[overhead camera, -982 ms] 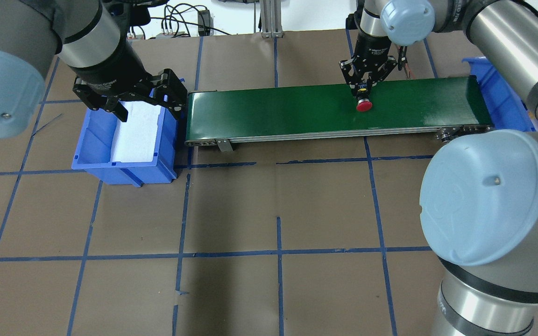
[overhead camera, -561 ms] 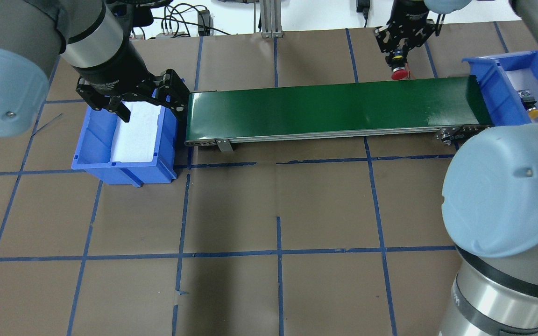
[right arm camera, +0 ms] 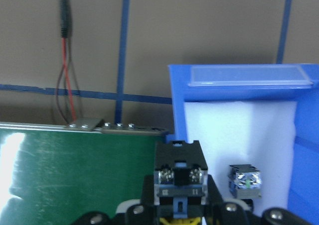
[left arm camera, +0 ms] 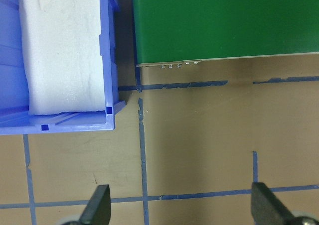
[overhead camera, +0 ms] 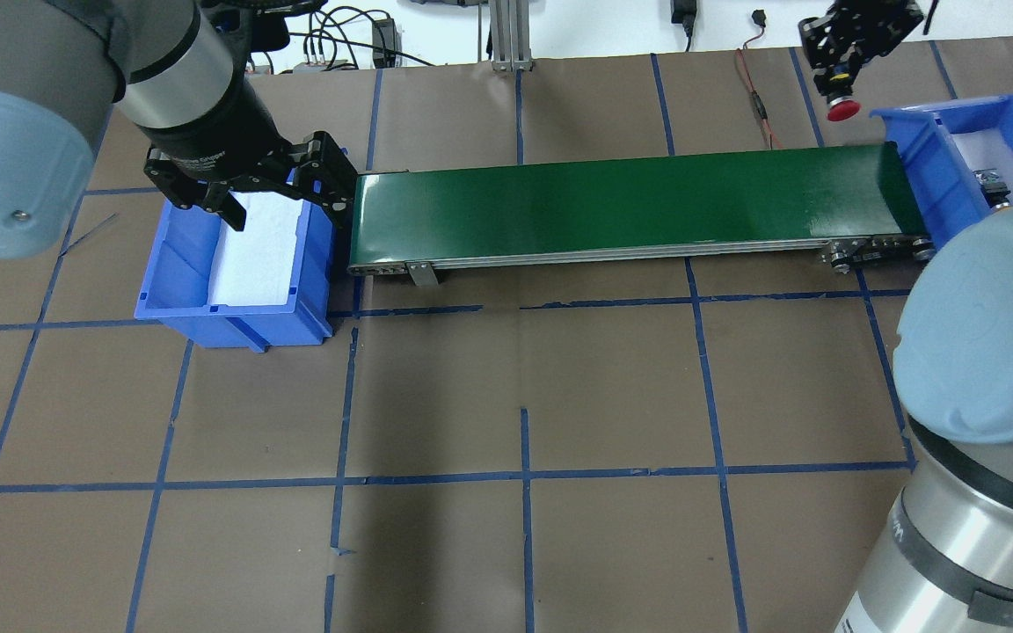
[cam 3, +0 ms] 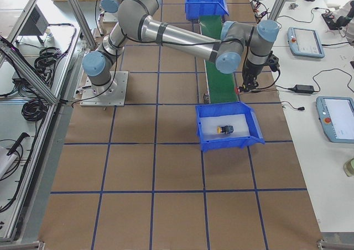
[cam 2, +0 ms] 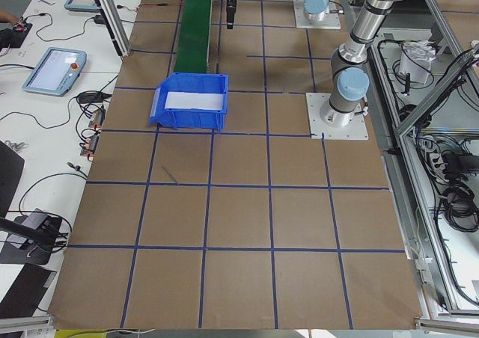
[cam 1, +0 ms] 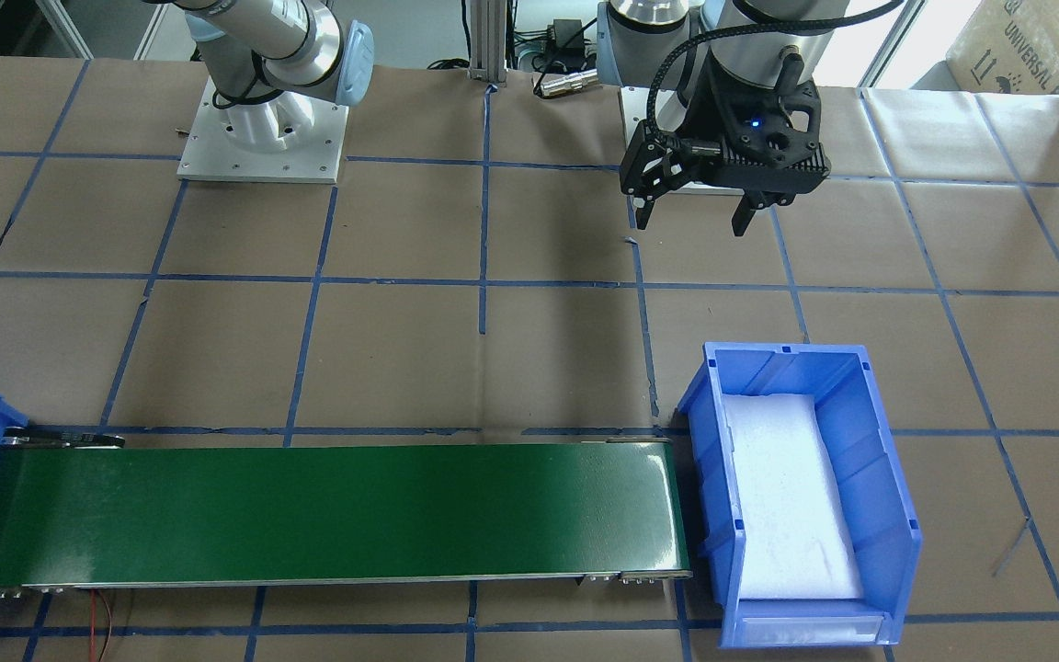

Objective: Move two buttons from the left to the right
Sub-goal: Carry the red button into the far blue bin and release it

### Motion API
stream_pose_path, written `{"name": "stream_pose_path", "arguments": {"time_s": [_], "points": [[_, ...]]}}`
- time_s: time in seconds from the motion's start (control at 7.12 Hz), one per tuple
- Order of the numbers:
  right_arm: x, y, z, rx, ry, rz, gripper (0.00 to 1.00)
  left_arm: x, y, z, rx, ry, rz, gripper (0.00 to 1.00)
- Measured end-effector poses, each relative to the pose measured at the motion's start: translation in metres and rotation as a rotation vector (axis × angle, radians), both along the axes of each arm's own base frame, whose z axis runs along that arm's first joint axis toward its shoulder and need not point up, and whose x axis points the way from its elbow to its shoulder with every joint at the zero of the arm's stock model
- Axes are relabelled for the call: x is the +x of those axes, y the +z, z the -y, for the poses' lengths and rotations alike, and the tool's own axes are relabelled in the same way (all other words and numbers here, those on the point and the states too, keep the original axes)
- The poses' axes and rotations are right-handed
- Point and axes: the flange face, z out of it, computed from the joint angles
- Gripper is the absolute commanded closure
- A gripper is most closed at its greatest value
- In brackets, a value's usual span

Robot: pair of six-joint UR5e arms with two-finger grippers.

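Observation:
My right gripper (overhead camera: 839, 81) is shut on the red button (overhead camera: 842, 109) and holds it cap down in the air, near the belt's far right end and beside the right blue bin (overhead camera: 937, 167). In the right wrist view the held button's contact block (right arm camera: 178, 177) hangs over the bin's near edge. The yellow button (cam 3: 225, 129) lies on white foam in that bin, and it also shows in the right wrist view (right arm camera: 244, 180). My left gripper (overhead camera: 282, 200) is open and empty above the table beside the left blue bin (overhead camera: 225, 312), which holds only white foam.
A green conveyor belt (overhead camera: 630, 202) runs between the two bins and carries nothing. A red and black wire (overhead camera: 757, 97) lies on the table behind its right end. Blue tape lines grid the brown table.
My right gripper has lifted the red button off the belt and carried it up and to the right, toward the right bin. The left arm has barely moved.

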Motion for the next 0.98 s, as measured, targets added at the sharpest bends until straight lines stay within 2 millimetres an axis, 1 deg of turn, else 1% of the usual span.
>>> {"name": "stream_pose_path", "arguments": {"time_s": [0.14,0.28,0.42,0.56,0.98], "points": [[-0.031,-0.012,-0.002,0.008,-0.017,0.003,0.91,0.000,0.000,-0.001,0.000,0.000,0.001,0.00],[-0.048,-0.029,-0.001,0.019,-0.029,0.008,0.91,0.000,0.000,0.000,0.001,0.000,0.002,0.00],[-0.057,-0.048,0.002,0.034,-0.035,0.016,0.91,0.000,0.000,0.000,0.001,0.000,0.003,0.00],[-0.061,-0.067,0.005,0.052,-0.038,0.026,0.91,0.001,0.001,-0.001,-0.002,0.001,0.003,0.00],[-0.080,-0.099,0.004,0.088,-0.058,0.044,0.88,0.001,0.002,-0.002,-0.002,0.001,0.004,0.00]]}}
